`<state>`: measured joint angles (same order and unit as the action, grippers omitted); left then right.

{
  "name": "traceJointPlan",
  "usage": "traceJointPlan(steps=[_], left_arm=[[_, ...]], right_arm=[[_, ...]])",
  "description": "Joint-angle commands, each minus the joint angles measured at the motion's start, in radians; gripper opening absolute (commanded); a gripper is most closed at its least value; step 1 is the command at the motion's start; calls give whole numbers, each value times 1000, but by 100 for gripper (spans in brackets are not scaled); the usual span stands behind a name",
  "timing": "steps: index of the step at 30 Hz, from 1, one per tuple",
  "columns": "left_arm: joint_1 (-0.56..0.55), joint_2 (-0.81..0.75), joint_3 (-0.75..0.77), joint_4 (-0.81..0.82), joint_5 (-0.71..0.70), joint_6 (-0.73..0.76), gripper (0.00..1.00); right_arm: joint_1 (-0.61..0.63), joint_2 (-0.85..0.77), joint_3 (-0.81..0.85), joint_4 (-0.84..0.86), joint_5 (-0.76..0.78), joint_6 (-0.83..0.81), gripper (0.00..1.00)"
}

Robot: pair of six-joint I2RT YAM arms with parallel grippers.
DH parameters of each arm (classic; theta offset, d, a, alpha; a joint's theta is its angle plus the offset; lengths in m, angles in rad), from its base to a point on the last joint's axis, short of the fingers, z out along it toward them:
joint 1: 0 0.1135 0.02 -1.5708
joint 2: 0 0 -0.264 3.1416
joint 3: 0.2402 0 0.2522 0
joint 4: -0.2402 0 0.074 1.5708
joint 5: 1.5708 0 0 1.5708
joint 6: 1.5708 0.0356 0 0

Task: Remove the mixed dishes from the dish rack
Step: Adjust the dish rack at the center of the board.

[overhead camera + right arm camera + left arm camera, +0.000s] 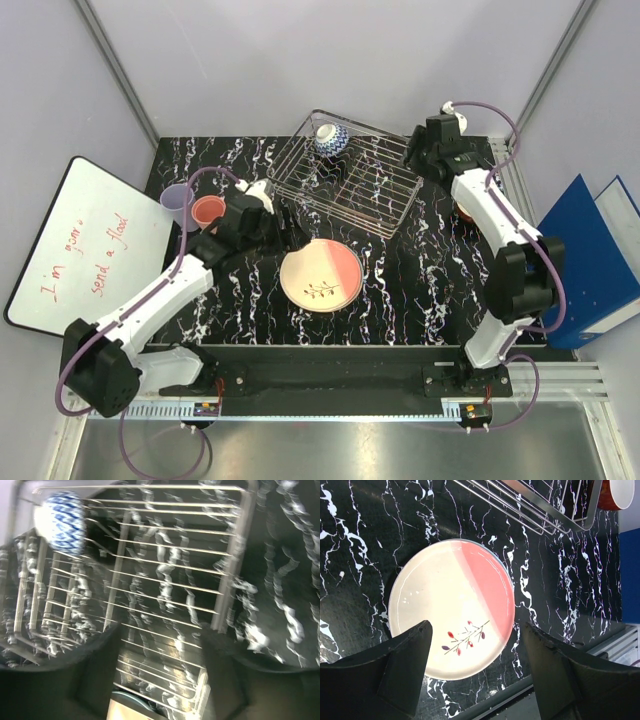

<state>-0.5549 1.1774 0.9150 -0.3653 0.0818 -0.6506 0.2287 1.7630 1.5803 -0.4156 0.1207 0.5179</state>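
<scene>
Our left gripper is spread open and empty, hovering over the cream/pink plate, which lies flat on the table just in front of the dish rack. Our right gripper is likewise released, holding nothing, above the rack's right side. A blue-white bowl sits in the rack's far-left corner. A pink cup and a lavender cup stand left of the rack

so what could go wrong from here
1. The right gripper is open over the dish rack; reaching for the blue-white bowl, it might snag wires and drag the rack.
2. The left gripper hangs open above the pink plate; a low sweep could shove it into the rack.
</scene>
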Motion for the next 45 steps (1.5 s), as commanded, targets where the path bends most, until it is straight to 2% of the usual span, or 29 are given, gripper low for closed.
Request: traceJointPlan(steps=[1, 6, 12, 25, 29, 30, 32, 33, 36, 37, 40, 45], left_arm=[[-14, -51, 9, 32, 3, -26, 76], [-23, -81, -4, 29, -5, -35, 76], [-28, -82, -13, 28, -8, -38, 76], [-39, -68, -15, 29, -20, -37, 76], [-40, -62, -13, 29, -8, -34, 76], [-40, -62, -15, 29, -8, -31, 76], [-40, -65, -18, 29, -8, -29, 76], [-40, -67, -18, 31, -8, -26, 76], [-42, -62, -21, 29, -7, -23, 76], [-40, -61, -18, 28, -7, -23, 76], [-40, -47, -11, 25, -19, -24, 76], [-39, 48, 94, -20, -80, -11, 79]], right_arm=[[0, -112, -71, -28, 126, -35, 64], [-2, -134, -112, -63, 155, -38, 71], [-12, -137, -203, -58, 163, -41, 74], [-12, 52, -152, -52, 105, -71, 74], [-14, 96, -138, -68, 103, -85, 63], [-14, 104, -137, -72, 108, -90, 54], [-15, 107, -137, -80, 118, -104, 45], [-15, 105, -138, -81, 123, -108, 34], [-20, 98, -140, -91, 135, -120, 22], [-20, 98, -137, -95, 151, -125, 13], [-23, 104, -117, -118, 195, -160, 0], [-29, 110, -98, -127, 292, -246, 0]])
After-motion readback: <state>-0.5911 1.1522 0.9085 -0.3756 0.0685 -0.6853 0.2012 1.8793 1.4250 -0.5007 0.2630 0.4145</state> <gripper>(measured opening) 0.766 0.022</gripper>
